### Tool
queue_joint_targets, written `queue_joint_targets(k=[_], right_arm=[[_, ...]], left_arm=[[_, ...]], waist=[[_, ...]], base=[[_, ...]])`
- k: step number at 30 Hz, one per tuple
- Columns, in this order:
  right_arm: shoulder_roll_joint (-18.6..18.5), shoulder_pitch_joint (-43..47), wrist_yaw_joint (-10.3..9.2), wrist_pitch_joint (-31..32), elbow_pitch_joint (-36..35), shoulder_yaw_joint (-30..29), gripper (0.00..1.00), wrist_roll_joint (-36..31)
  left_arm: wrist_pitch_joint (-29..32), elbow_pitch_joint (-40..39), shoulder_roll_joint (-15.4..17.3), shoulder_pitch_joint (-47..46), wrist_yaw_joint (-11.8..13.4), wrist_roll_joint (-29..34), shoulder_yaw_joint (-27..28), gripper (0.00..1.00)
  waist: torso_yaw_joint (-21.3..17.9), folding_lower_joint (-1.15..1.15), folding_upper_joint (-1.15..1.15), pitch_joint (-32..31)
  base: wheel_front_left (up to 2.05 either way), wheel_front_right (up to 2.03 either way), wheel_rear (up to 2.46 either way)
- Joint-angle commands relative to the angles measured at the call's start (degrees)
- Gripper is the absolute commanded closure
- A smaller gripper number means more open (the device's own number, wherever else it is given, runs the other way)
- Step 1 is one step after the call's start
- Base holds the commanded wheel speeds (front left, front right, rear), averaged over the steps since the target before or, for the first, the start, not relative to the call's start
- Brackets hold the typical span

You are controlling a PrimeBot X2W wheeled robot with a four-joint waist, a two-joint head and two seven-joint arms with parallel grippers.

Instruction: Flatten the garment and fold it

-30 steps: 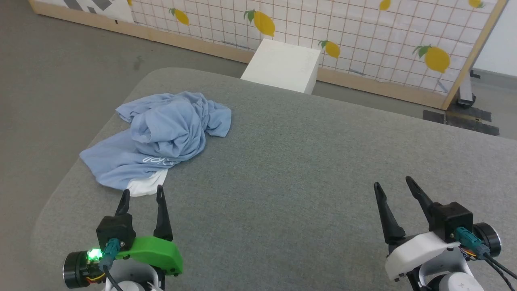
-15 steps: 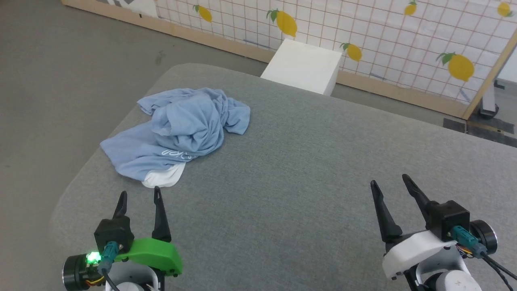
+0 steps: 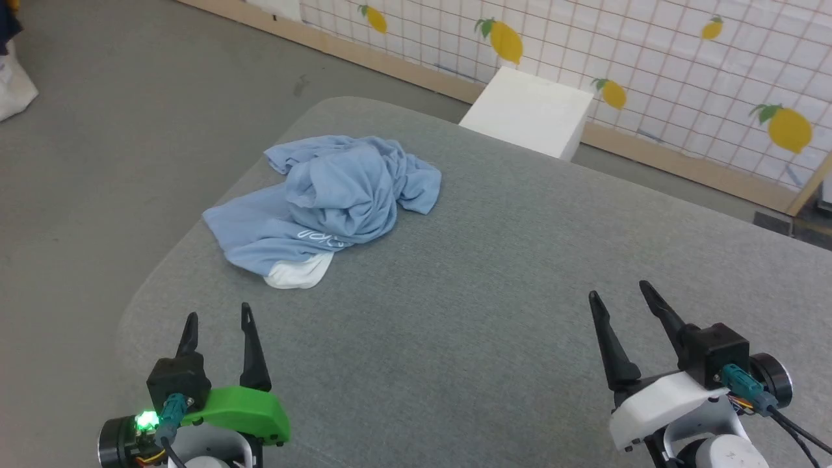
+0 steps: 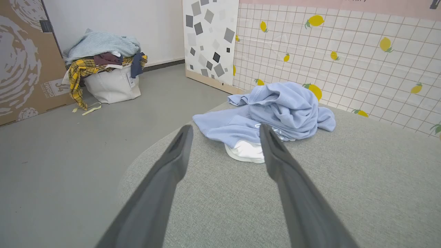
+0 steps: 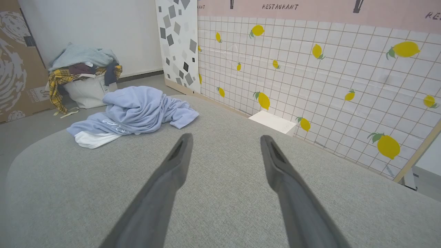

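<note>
1. While nothing is gripped yet, the left gripper (image 3: 218, 311) stands with its jaws spread wide and empty. The right gripper (image 3: 618, 290) is likewise wide apart and empty. Both are well above the grey padded surface (image 3: 468, 312).
2. Task garment (image 3: 338, 195): a crumpled blue heap on that surface, ahead of the left gripper's tips and slightly to its right, near but apart, no contact. From the right gripper it lies well apart, ahead and far to its left.
3. Closest bit to the left gripper is the white inner part (image 3: 299, 276), with the script lettering (image 3: 322, 238) just past it.
4. Step judged: reach-in; flattening not yet begun.
5. Risk: the layers are bunched, so a pinch at the white part could catch several at once and lift the whole wad rather than spread it.
6. Risk: the heap sits near the surface's rounded edge on the left gripper's outer side, so a drag that way could slide cloth off onto the floor (image 3: 97, 130).
7. Risk: the right gripper needs a long cross-reach, so the arms could crowd each other over the heap.
8. Sleeves and hem can't be told apart in the folds, so a wrong-corner pick is likely.
</note>
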Motion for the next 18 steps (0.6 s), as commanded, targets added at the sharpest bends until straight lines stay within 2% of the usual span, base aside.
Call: queue_joint_targets(k=[1,18], right_arm=[[0.09,-1.0,-0.08,-0.46,0.3,0.17,0.0,0.41],[0.12,-1.68,-0.09,-1.26,0.94,0.96,0.0,1.17]], left_arm=[[-0.69,0.3,0.51,0.07,0.72,-0.73,-0.04,0.0],[-2.7,1.1,1.81,-0.48,2.86,-3.32,-0.09,0.0]], waist=[[0.88,0.0,0.0,-0.05],[5.79,0.0,0.0,0.25]], base=[[0.0,0.0,0.0],[0.0,0.0,0.0]])
